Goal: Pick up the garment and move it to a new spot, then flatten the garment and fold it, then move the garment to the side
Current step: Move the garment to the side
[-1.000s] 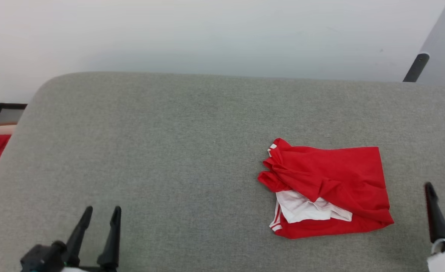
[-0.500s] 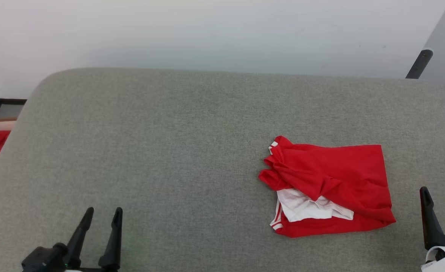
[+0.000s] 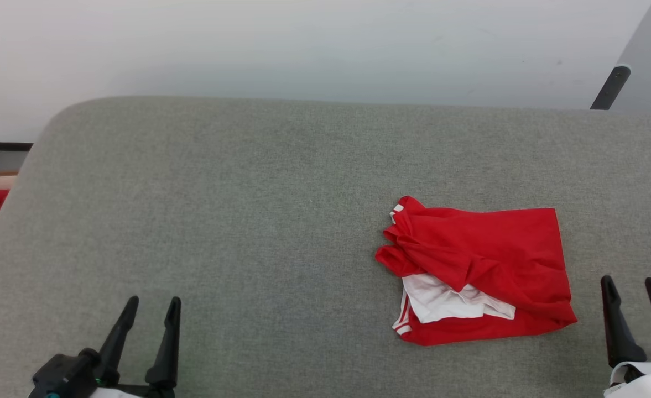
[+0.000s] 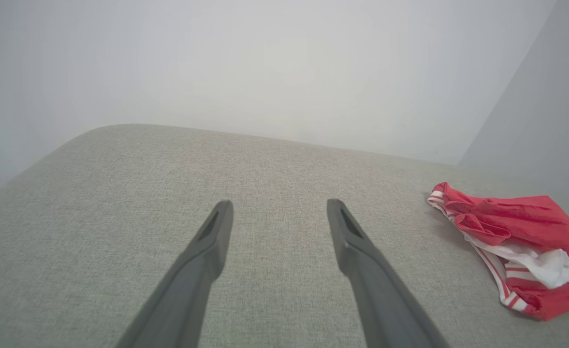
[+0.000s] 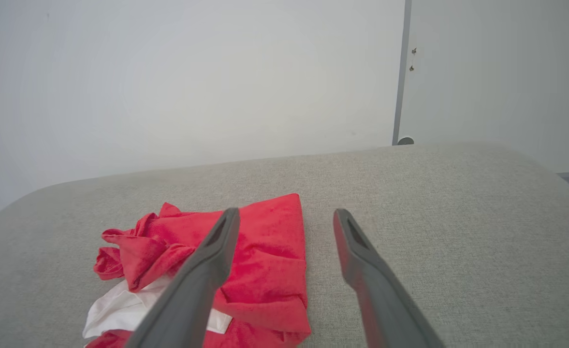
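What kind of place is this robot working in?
Probably a plain indoor room, perhaps a test space or bedroom: a grey upholstered surface like a bed or couch, a bare white wall behind it, and a red-and-white garment lying on the fabric.

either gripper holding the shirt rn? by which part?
Nothing held. The left gripper and right gripper are open and empty; the garment lies on the grey padded surface, apart from both.

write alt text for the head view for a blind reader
A loosely folded red garment with white trim lies on the right of a grey fabric surface. The left gripper, open, sits at lower left; the right gripper, open, at lower right beside the garment.
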Robot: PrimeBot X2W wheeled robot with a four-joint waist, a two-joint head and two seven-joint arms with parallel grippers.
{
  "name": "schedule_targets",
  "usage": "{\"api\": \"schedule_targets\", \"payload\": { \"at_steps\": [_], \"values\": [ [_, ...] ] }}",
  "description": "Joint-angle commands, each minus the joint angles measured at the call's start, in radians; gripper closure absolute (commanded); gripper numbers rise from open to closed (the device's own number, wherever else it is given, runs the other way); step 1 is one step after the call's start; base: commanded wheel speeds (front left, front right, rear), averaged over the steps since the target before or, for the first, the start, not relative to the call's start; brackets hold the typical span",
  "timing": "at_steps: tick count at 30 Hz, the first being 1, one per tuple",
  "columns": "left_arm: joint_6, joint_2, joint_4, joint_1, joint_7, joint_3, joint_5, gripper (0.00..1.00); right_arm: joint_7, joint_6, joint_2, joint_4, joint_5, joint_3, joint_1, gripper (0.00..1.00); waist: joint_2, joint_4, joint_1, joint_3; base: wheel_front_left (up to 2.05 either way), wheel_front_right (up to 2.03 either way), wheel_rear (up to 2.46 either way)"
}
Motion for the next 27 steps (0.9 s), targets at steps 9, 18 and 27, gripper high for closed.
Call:
{"api": "schedule_targets", "payload": {
  "at_steps": [9, 18, 27],
  "values": [
    [0.0, -0.008, -0.007, -0.055, 0.001, -0.028, -0.022, 0.0, 0.256, -0.001, -0.033, 0.063, -0.012, 0.011, -0.176, 0.0, 0.0, 0.001, 0.0, 0.068, 0.0, 0.0, 0.0],
    [0.0, 0.025, 0.009, -0.161, 0.001, -0.095, -0.05, 0.0, 0.804, -0.001, -0.065, 0.167, 0.004, -0.051, -0.454, 0.0, 0.0, 0.019, 0.0, 0.169, 0.0, 0.0, 0.0],
    [0.0, 0.043, 0.019, -0.251, 0.001, -0.141, -0.076, 0.0, 1.136, -0.001, -0.049, 0.156, 0.013, -0.059, -0.49, 0.0, 0.0, 0.046, 0.0, 0.235, 0.0, 0.0, 0.0]
  ]
}}
